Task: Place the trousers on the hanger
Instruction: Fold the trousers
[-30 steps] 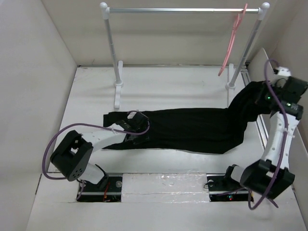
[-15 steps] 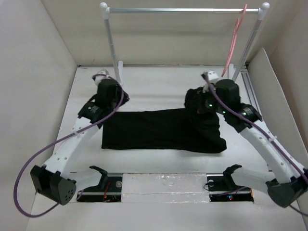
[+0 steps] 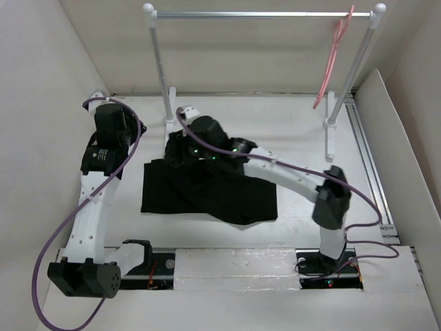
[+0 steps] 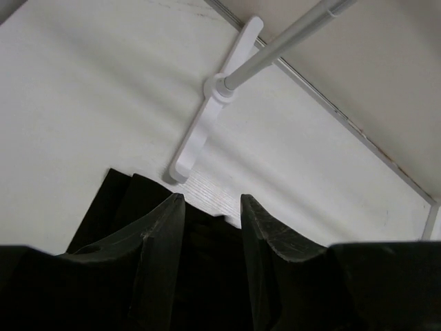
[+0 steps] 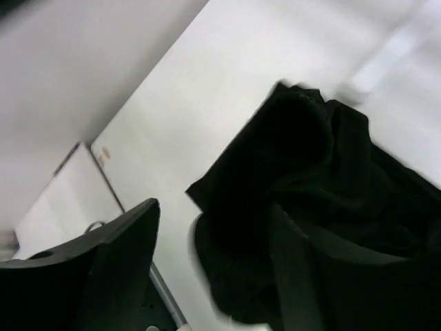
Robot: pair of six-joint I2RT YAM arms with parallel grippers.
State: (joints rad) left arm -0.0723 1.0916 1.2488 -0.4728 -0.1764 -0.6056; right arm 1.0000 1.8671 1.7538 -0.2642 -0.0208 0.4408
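Note:
The black trousers lie folded in a short heap on the white table, left of centre. My right gripper hovers over their bunched far-left corner. In the right wrist view it is open, fingers wide apart, with the crumpled trousers below them. My left gripper is raised at the far left, apart from the cloth. Its fingers stand partly apart, gripping nothing, with a trouser corner lying below. The pink hanger hangs near the right end of the silver rail.
The rail's left foot stands just behind the trousers, and it is close ahead of the left fingers. The right post's foot is at the back right. White walls enclose the table, and a tilted board leans at the right.
The right arm swept from the far right to the left, folding the trousers over themselves, and its jaws opened. The left arm rose and moved to the far left, off the cloth.

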